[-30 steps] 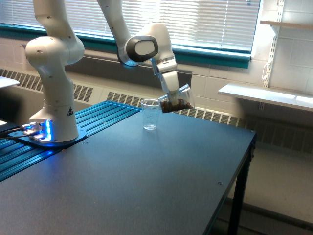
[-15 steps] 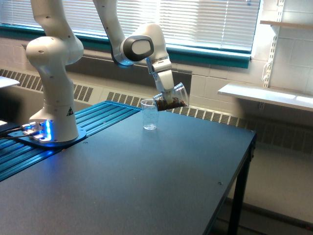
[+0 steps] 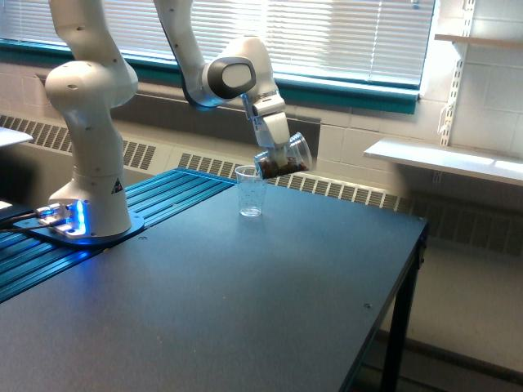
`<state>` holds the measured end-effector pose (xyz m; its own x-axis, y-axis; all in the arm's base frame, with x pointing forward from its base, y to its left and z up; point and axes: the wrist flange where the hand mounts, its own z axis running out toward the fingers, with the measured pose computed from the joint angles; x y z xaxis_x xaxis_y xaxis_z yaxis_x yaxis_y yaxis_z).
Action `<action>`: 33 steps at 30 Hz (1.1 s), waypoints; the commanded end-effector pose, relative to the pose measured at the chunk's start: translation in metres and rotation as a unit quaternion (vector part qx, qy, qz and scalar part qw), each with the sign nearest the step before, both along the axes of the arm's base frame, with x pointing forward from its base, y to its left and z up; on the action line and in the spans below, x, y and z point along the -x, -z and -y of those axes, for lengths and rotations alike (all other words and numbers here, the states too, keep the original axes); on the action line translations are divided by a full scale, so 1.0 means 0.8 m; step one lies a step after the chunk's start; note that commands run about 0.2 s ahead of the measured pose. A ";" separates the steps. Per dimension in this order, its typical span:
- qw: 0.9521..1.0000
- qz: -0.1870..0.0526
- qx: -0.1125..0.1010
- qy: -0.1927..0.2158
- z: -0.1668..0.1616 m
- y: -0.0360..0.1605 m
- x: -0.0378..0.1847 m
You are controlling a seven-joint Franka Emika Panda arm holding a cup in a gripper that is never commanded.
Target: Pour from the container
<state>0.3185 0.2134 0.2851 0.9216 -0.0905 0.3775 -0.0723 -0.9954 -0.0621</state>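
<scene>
pour is set up, not yet flowing as far as i can see. gripper (image 3: 276, 155) is clamped on the container (image 3: 284, 160), which is in the air and tipped hard toward 9 o'clock, mouth end low, just above and beside the rim of the slimmer cup (image 3: 250, 191). dark brown granular stuff (image 3: 282, 167) is banked along the container's low side, close to the lip. container's lip sits at about 2 o'clock from the cup's rim; whether they touch i can't tell at this resolution, probably just apart.

slimmer cup stands upright on the dark table (image 3: 245, 294), looks empty.

next move, my read: a bit more wrist roll so the contents clear the lip, keeping the mouth over the cup's opening. target opening is narrower than the container's mouth, so spill to either side is the risk; slow tilt advised.

count: one arm, one gripper, two clear cups (one held, one standing), one load of dark contents, one table.
</scene>
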 end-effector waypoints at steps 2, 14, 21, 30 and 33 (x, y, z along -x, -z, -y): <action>1.000 0.005 0.002 -0.007 -0.020 -0.002 0.027; 1.000 0.005 0.006 -0.015 -0.038 -0.001 0.065; 1.000 0.004 0.009 -0.014 -0.038 0.000 0.080; 1.000 -0.003 0.009 -0.020 -0.038 0.000 0.106; 1.000 -0.005 0.011 -0.022 -0.036 -0.001 0.113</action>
